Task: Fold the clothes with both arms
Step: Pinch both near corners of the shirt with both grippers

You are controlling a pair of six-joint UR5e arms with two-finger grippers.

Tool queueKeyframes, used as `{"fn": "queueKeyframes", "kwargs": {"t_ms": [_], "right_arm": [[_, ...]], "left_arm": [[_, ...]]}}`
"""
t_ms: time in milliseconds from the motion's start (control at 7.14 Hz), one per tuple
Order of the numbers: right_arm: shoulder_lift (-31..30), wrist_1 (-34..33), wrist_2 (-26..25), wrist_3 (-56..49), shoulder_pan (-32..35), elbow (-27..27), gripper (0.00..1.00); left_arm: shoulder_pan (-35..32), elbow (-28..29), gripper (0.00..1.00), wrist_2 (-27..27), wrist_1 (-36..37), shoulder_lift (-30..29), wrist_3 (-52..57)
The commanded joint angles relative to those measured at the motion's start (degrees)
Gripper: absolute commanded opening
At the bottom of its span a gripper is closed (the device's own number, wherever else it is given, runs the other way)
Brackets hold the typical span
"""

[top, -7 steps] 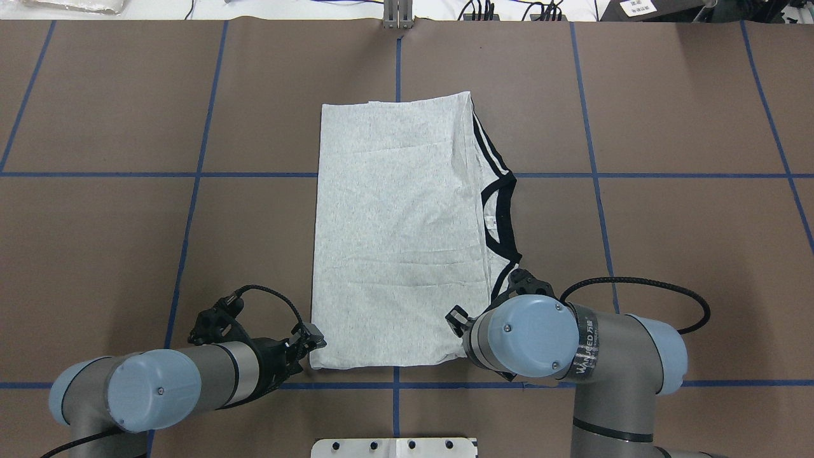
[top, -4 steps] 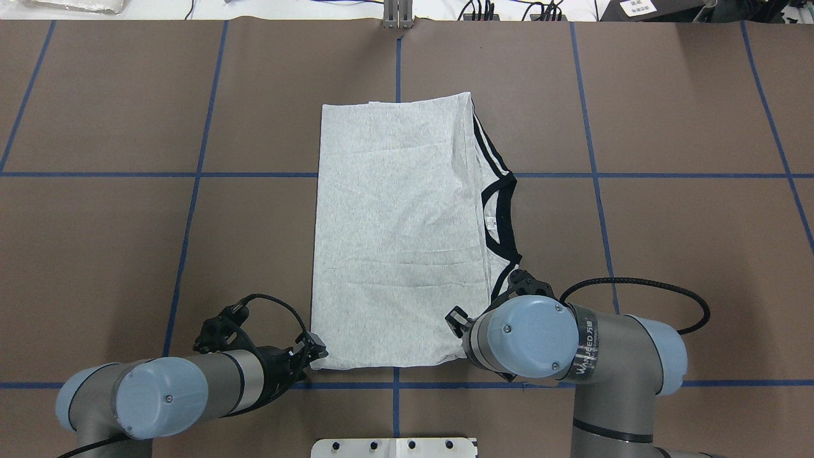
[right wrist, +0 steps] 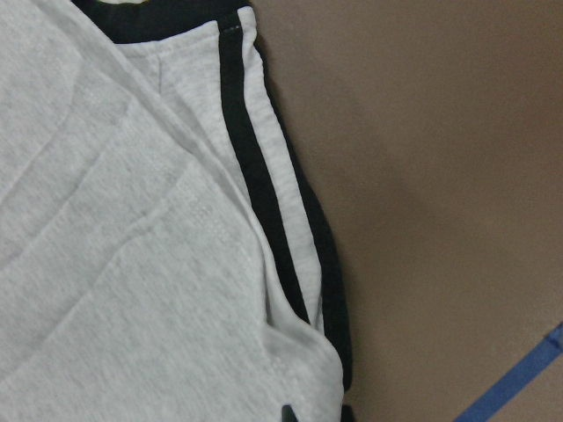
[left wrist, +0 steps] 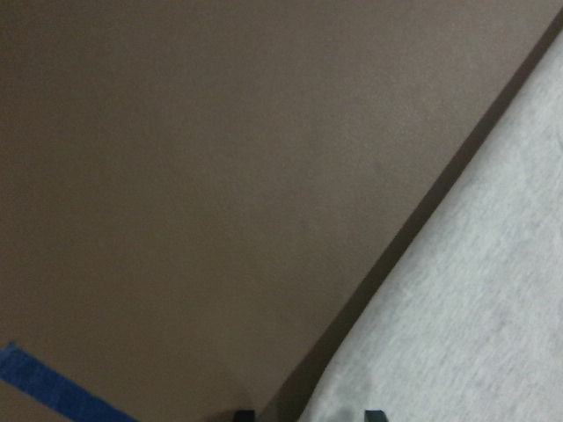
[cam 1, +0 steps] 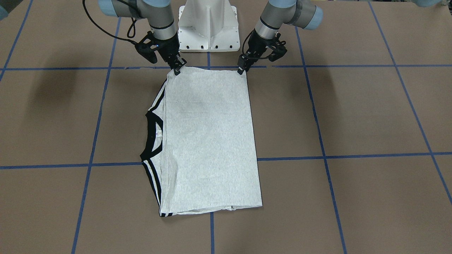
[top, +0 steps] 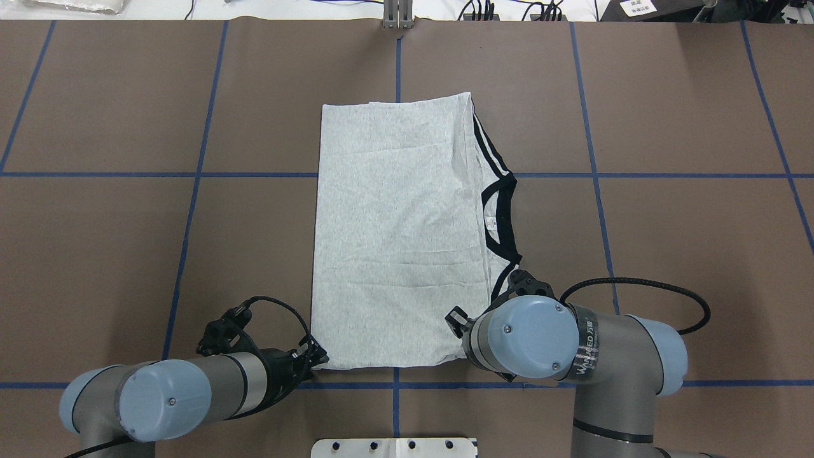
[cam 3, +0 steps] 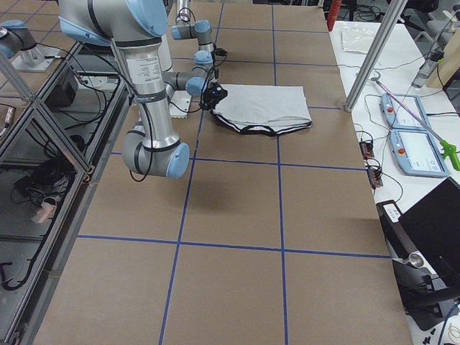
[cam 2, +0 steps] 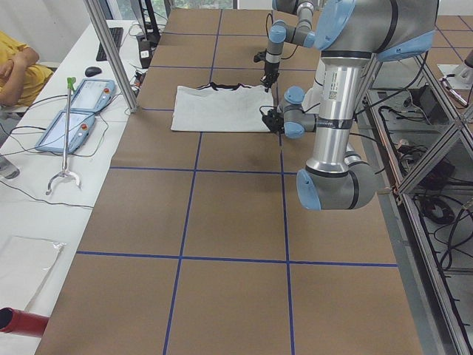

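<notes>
Two UR5e arms crouch over a heather-grey T-shirt (top: 394,235), folded into a long rectangle midway along the brown table (top: 668,254) and nearer the robot's edge than the operators'. The left gripper (cam 1: 242,70) straddles the shirt's near corner on its own side, fingertips apart around the cloth edge and not yet pinching. The right gripper (cam 1: 176,68) sits at the other near corner, beside the black-and-white shoulder stripes (right wrist: 255,176), its fingers drawn narrow and apparently clamped on the fabric. The risk lies in an uneven lift. If the left gripper catches only the top layer, the fold could peel open. If one arm rises ahead of the other, the rectangle may skew toward the black collar (top: 493,219).
</notes>
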Motion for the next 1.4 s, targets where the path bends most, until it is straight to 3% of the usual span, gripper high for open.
{"fn": "queueKeyframes", "kwargs": {"t_ms": [0,420,560,700,1261], "right_arm": [[0.0,0.0,0.0,0.1,0.0,0.0,0.0],[0.0,0.0,0.0,0.0,0.1,0.0,0.0],[0.0,0.0,0.0,0.0,0.0,0.1,0.0],[0.0,0.0,0.0,0.0,0.1,0.0,0.0],[0.0,0.0,0.1,0.1,-0.1,0.5,0.0]], "left_arm": [[0.1,0.0,0.39,0.0,0.0,-0.1,0.0],[0.2,1.1,0.29,0.0,0.0,-0.4,-0.2],[0.1,1.1,0.11,0.1,0.0,-0.5,-0.2],[-0.1,1.1,0.0,0.1,0.0,-0.4,-0.2],[-0.3,-3.4,0.0,0.2,0.0,0.6,-0.2]]}}
